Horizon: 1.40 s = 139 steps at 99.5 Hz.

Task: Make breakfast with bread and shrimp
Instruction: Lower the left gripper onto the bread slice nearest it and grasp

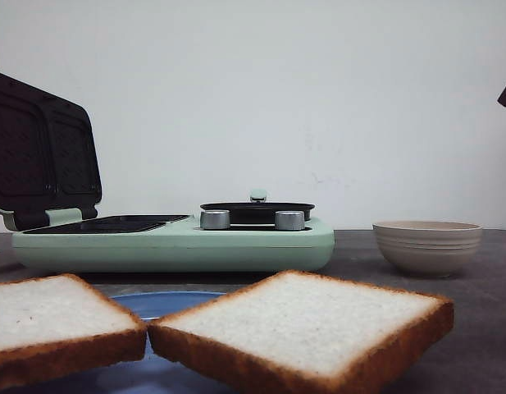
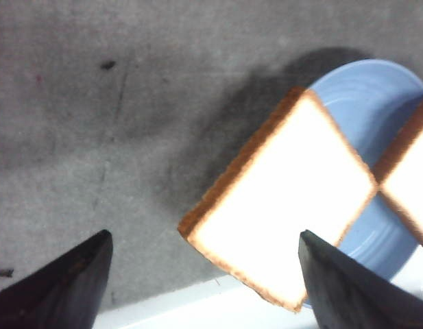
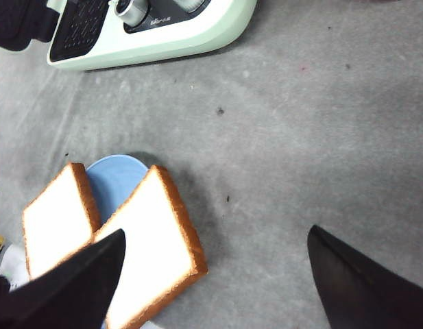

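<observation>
Two square white bread slices with golden crust lie corner to corner on the round blue plate, overhanging the grey table. Left tool, spread wide and empty, hovers directly over one slice; right tool, likewise wide and empty, sits beside the other slice.

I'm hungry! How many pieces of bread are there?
2. One square white bread slice lies on the left of the blue plate, the other slice on its right.
</observation>
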Motion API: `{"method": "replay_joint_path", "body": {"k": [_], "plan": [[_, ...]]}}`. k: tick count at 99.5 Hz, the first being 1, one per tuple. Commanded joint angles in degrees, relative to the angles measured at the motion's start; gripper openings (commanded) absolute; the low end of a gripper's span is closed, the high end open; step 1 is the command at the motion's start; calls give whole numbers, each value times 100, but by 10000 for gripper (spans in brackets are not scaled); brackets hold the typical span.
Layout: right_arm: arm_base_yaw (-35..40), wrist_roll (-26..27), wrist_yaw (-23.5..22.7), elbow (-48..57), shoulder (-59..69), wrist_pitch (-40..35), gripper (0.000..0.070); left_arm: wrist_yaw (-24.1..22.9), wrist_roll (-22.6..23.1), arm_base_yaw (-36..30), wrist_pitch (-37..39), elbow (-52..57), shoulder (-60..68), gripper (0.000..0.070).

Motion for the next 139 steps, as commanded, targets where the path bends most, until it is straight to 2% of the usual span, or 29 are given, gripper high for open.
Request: {"method": "replay_joint_path", "body": {"k": [1,10,28,40,89,108,113,120,129,139], "plan": [[24,-131,-7,87,17,42,534,20,114,-15,98,68,201,480],[24,-151,-4,87,17,72,534,146,240,-15,157,68,498,481],[24,-151,-9,87,17,127,534,761,511,-15,168,68,1123,482],[26,-153,-11,87,17,125,534,1058,538,-35,208,68,1491,482],[31,-251,-9,87,17,203,534,1062,953,-492,17,68,2323,482],[31,-251,-9,87,17,212,534,1062,946,-643,179,68,2376,466],[31,-251,-9,87,17,210,534,1062,946,-649,184,68,2382,418],[31,-249,-9,87,17,212,534,1058,949,-647,184,68,2385,278],[31,-249,-11,87,17,210,534,1058,953,-647,179,68,2385,1],[31,-247,-11,87,17,208,534,1060,1088,-654,39,68,2385,3]]}}
